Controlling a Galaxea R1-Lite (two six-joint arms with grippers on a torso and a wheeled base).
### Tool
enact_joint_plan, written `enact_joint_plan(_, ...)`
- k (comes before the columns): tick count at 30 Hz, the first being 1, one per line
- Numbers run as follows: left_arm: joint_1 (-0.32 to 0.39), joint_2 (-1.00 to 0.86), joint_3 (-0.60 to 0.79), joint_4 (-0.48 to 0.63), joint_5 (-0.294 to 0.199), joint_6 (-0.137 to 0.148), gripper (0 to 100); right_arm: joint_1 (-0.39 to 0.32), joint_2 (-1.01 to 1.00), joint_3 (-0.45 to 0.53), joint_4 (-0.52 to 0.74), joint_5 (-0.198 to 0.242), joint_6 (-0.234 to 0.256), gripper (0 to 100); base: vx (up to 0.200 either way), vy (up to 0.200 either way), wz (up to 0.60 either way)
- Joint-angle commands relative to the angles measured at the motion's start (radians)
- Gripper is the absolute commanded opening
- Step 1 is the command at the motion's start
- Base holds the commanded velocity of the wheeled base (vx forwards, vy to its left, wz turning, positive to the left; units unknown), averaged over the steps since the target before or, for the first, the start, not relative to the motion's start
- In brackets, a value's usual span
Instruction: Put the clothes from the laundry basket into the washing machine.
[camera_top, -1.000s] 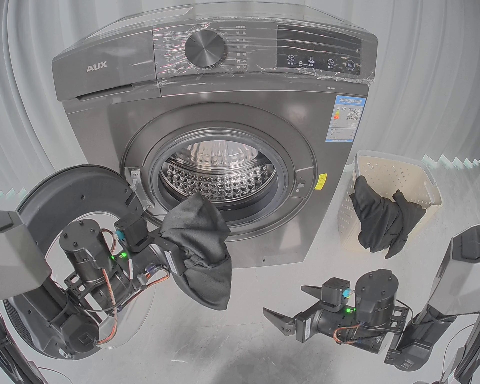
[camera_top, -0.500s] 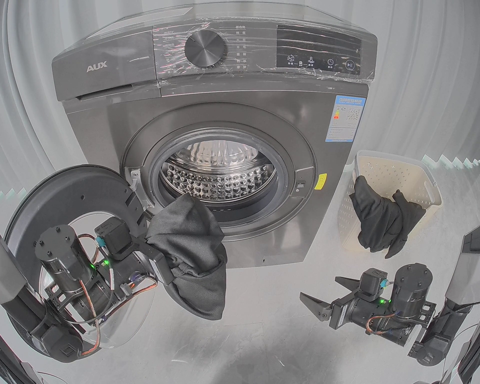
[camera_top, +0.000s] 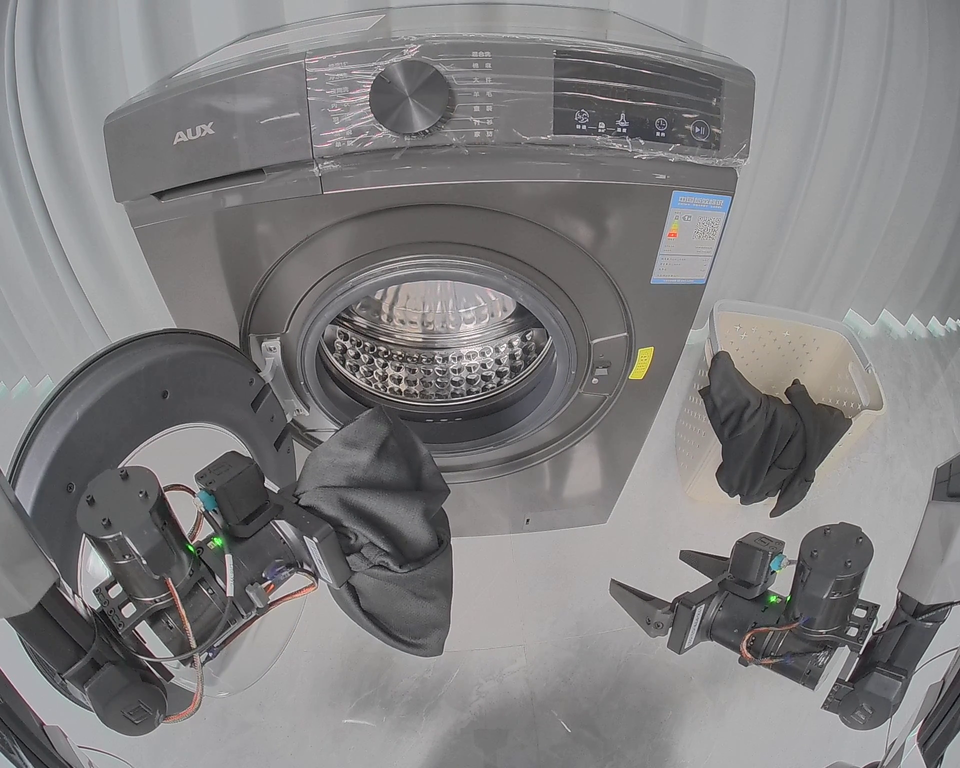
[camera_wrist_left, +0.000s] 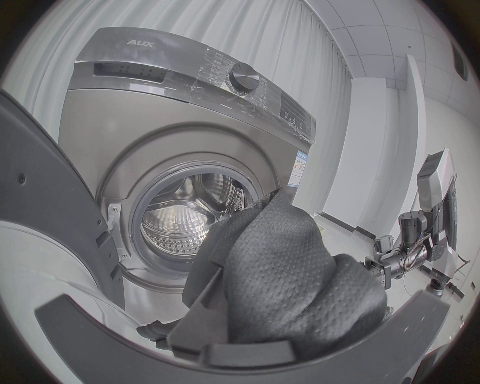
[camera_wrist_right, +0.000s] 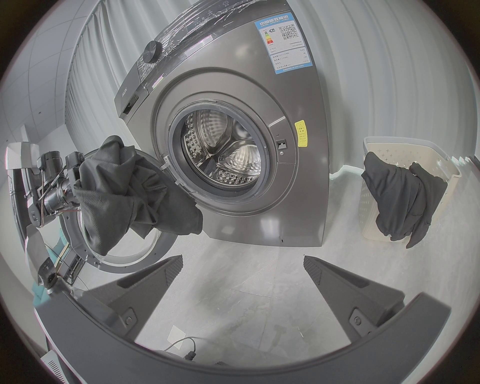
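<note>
The grey washing machine (camera_top: 430, 230) stands with its round door (camera_top: 130, 400) swung open to the left and its steel drum (camera_top: 440, 345) showing. My left gripper (camera_top: 348, 545) is shut on a dark grey garment (camera_top: 385, 510), which hangs low in front of the opening's lower left rim; the cloth (camera_wrist_left: 285, 270) covers the fingertips. A second dark garment (camera_top: 765, 440) is draped over the front rim of the cream laundry basket (camera_top: 800, 335) to the right of the machine. My right gripper (camera_top: 650, 578) is open and holds nothing, well above the floor, in front of the basket.
The open door (camera_wrist_right: 125, 250) takes up the space left of the machine, right behind my left arm. Pale floor (camera_top: 540, 600) lies between the two arms. White curtains (camera_top: 860, 150) hang behind the machine and basket (camera_wrist_right: 425, 150).
My left gripper has drawn back to the left with the garment. My right gripper has moved right, closer to the basket, and stayed open.
</note>
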Motion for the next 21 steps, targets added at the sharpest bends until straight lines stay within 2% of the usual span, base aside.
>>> enact_joint_plan(1, -0.002, 0.007, 0.013, 0.0, 0.0, 0.0, 0, 0.0, 0.001, -0.004, -0.001, 0.0, 0.0, 100, 0.0, 0.0, 0.0)
enact_joint_plan(11, -0.005, 0.044, 0.009, -0.001, 0.01, 0.007, 0, 0.007, 0.01, -0.012, -0.001, -0.006, 0.002, 100, 0.0, 0.0, 0.0)
enact_joint_plan(17, -0.025, 0.058, 0.012, -0.001, 0.013, 0.013, 0, 0.01, 0.01, -0.009, -0.001, -0.006, 0.002, 100, 0.2, 0.0, 0.0)
enact_joint_plan(21, -0.053, 0.063, 0.019, -0.001, 0.014, 0.013, 0, 0.012, 0.01, -0.007, -0.001, -0.008, 0.002, 100, 0.0, 0.0, 0.0)
